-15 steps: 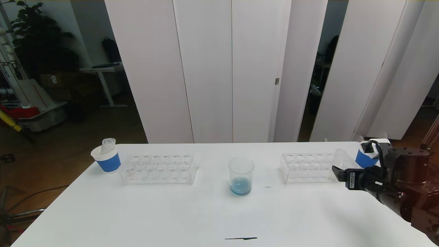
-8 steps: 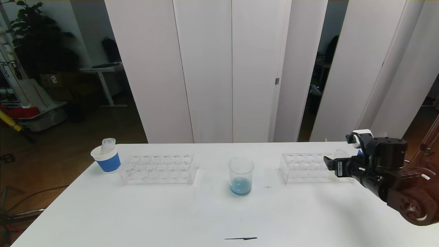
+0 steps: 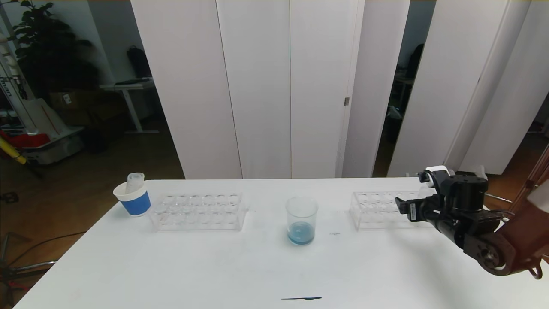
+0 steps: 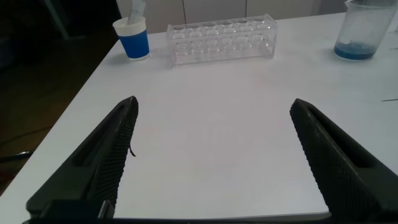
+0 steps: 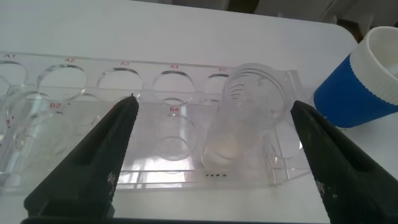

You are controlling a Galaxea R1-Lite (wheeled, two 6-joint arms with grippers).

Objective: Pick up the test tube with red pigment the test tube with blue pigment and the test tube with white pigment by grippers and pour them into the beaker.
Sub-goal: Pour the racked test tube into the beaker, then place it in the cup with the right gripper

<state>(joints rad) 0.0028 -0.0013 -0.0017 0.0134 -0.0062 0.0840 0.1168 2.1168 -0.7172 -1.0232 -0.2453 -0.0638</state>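
Observation:
The beaker (image 3: 301, 219) stands mid-table with blue pigment at its bottom. The test tube with white pigment (image 5: 247, 115) stands upright in the next-to-end hole of the right-hand clear rack (image 5: 93, 130), whitish pigment at its base. My right gripper (image 5: 214, 102) hovers open just in front of that rack, and the tube sits ahead between its fingers, touching neither. In the head view this gripper (image 3: 401, 207) is at the right rack's (image 3: 377, 209) end. My left gripper (image 4: 212, 102) is open and empty over the table's near left part. The test tubes with red and blue pigment are out of view.
A blue-and-white paper cup (image 5: 364, 68) stands just beyond the right rack's end. On the left are another clear rack (image 3: 198, 210) and a second cup (image 3: 134, 201) with a clear tube (image 3: 134, 181) leaning in it. A dark streak (image 3: 301, 298) marks the table's front edge.
My right arm has swung left and a little farther out, bringing its open gripper up to the right rack's end and covering the right cup in the head view. Nothing else moved.

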